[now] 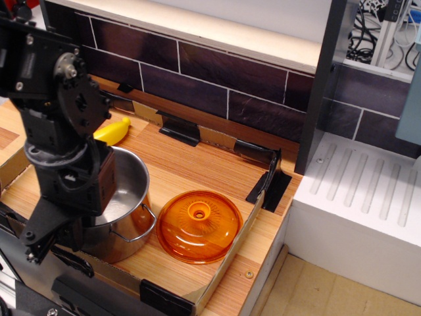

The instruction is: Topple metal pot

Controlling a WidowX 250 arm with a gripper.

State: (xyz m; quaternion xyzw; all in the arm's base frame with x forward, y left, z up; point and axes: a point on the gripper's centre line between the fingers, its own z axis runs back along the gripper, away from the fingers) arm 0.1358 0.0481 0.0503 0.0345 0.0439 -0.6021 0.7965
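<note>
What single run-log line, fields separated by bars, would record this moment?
task: topple metal pot | pot: upright | hand: low at pot's near-left rim, jaws hidden | orange lid: beside pot | banana: behind

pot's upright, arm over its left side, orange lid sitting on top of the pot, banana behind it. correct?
Not quite. The orange lid is not on the metal pot; it lies on the wooden surface beside it, to the pot's right in the image, leaving the pot open, as observation.image shows. The pot is upright, the arm is over its left side, and the banana is behind it.
</note>
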